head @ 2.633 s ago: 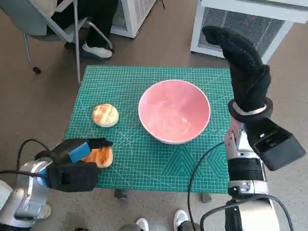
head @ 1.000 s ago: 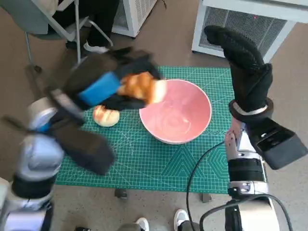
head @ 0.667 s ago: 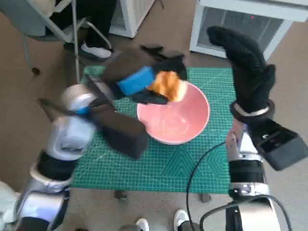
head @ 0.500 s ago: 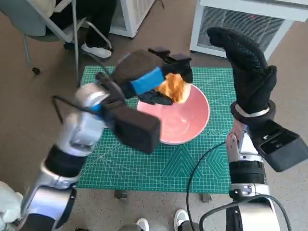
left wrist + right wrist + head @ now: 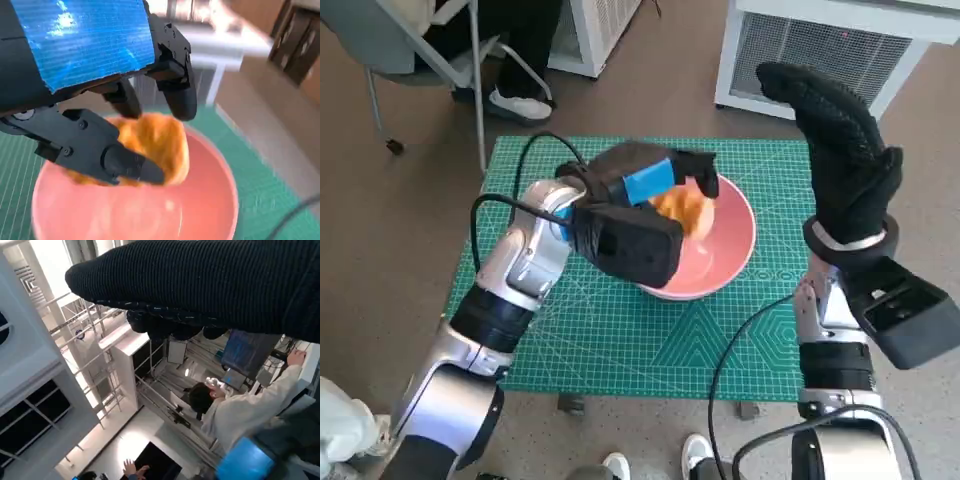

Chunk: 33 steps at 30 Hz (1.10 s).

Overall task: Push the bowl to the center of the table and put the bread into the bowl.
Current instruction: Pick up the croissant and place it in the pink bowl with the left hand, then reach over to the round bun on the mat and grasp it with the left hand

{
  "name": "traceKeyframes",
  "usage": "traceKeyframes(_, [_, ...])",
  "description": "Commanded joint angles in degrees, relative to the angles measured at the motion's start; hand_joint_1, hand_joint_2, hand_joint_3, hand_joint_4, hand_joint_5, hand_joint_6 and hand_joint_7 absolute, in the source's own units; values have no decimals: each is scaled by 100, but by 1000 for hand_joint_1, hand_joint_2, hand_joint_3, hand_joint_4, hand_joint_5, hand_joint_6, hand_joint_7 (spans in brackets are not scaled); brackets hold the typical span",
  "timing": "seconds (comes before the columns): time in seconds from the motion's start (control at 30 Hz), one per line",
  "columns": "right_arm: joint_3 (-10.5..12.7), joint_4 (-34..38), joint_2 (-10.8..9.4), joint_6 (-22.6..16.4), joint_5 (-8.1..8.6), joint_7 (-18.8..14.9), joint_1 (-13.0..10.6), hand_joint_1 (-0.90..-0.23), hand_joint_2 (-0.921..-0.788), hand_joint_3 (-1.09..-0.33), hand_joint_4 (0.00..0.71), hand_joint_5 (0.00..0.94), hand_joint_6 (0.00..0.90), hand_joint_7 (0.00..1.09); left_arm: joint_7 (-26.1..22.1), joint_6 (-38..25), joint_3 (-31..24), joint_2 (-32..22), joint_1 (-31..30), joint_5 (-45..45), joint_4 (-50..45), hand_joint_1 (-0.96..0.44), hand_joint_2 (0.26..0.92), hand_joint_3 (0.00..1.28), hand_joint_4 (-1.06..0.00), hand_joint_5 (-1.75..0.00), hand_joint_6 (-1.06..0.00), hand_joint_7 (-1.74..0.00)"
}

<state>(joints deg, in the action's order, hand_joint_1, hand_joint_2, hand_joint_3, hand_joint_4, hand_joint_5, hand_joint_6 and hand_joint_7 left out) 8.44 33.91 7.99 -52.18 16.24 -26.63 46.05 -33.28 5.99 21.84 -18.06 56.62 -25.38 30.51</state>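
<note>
**Observer:** Where's the bread right now?

**Operator:** I've got one piece of bread [image 5: 684, 210] clamped in the left hand [image 5: 650, 185], fingers [image 5: 177, 95] wrapped round it from both sides. In the head view it sits just above the middle of the frame, over the pink bowl [image 5: 730, 250]. The wrist camera shows it inside the rim, above the bowl's floor; I can't tell whether it touches the floor.

**Observer:** And the other hand?

**Operator:** The right hand [image 5: 840, 150], upper right of the head view, is raised clear of the green mat [image 5: 620, 340], fingers straight and together, holding nothing.

**Observer:** So how would you finish the drop?

**Operator:** I'd lower a little more so the bread doesn't bounce, then spread the fingers evenly and lift straight up. My worry is that soft crust may snag on a finger, or the hand may nudge the near rim and slide the bowl.
</note>
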Motion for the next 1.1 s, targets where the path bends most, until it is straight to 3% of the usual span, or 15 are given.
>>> traceKeyframes(0.03, [-24, -16, 9, 79, -76, 56, -136, -540, -921, -828, 205, 52, -1, 566, -288, -12, -182, -151, 104, 266, -218, -176, 904, 15, -168, -15, -337, -94])
traceKeyframes(0.53, [-40, 13, -43, 65, -101, 114, -146, -544, -921, -820, 202, 64, -1, 561, -200, 188, -977, -1159, -668, 519, -1419, -240, 886, 2, -147, -3, -334, -35])
traceKeyframes(1.1, [-41, 148, -85, 41, -92, 107, -81, -549, -921, -812, 203, 78, -1, 563, 164, 440, -1646, -2184, -1171, 602, -550, -256, 891, 2, -191, -14, -357, -47])
